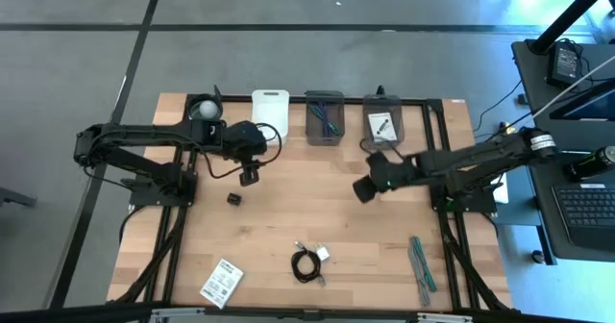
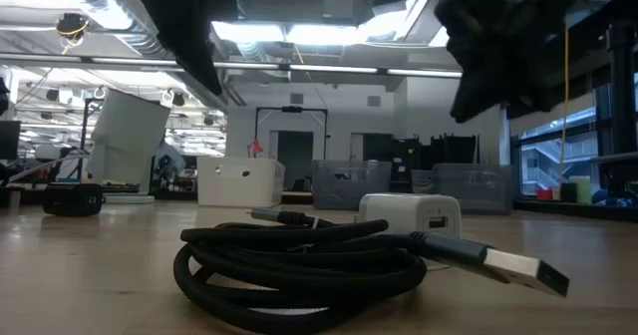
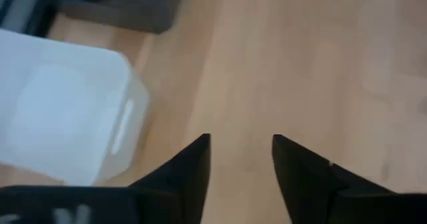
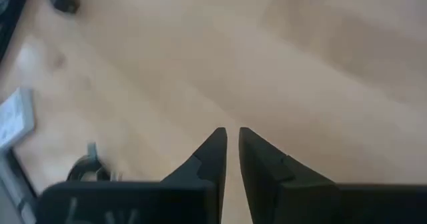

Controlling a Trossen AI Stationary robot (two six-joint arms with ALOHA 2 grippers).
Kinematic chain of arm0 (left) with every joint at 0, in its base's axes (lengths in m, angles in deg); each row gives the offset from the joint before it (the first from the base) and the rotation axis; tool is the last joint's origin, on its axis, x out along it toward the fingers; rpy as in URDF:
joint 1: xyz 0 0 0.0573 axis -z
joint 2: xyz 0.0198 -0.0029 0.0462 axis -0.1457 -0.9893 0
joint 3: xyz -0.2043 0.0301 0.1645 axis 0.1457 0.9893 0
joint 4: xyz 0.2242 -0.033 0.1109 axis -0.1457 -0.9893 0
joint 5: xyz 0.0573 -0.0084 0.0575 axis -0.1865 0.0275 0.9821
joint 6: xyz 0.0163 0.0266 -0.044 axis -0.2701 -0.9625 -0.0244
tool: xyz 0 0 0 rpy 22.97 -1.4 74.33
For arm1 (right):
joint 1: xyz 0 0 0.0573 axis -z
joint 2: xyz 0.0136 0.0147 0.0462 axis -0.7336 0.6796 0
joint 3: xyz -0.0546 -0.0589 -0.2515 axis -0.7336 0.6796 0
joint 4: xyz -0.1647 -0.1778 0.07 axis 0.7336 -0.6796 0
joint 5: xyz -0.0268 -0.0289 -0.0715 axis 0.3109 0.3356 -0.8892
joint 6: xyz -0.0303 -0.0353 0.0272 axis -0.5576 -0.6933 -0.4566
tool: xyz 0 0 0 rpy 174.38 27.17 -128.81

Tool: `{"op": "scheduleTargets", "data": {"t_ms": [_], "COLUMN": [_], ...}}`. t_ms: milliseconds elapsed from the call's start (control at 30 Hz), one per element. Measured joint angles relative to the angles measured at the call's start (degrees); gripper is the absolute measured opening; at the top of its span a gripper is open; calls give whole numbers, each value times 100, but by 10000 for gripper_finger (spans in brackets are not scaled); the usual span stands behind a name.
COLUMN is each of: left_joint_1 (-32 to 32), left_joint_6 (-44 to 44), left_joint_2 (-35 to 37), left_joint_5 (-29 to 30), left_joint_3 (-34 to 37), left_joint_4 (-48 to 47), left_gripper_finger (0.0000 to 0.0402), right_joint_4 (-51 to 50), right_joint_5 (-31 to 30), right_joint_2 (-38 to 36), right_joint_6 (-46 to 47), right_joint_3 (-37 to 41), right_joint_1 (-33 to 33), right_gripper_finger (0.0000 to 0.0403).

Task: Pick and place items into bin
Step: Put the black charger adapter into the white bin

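Coiled black cable (image 2: pixel 299 260), one, lay nearest the low camera on the counter (image 1: pixel 317 212), a white plug block (image 2: pixel 411 215) just behind it. From above only, I counted one small black cube (image 1: pixel 233 199), one printed card (image 1: pixel 222 283), teal strips (image 1: pixel 421 263), three bins. My left hand (image 3: pixel 240 159) hung open near the white bin (image 3: pixel 60 121); my right hand (image 4: pixel 232 151) nearly closed, empty.
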Motion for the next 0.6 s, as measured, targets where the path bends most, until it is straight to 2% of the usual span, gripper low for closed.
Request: {"op": "scheduleTargets", "data": {"t_ms": [133,233,433,600], "left_joint_1": [-1,4,44,492], "left_joint_6": [-374,-944,-1218,-1542], "left_joint_2": [0,0,0,0], "left_joint_5": [-30,39,171,270], "left_joint_3": [0,0,0,0], "left_joint_4": [-4,-11,-161,-1126], "left_gripper_finger": [206,224,232,230], "right_joint_4": [676,1028,1171,1173], "right_joint_5": [-84,-168,-203,-203], "right_joint_2": [0,2,4,4], "right_joint_6": [492,804,945,732], "right_joint_3": [485,770,979,979], "right_joint_1": [-510,-786,-1049,-1155], "right_gripper_finger": [45,45,45,45]}}
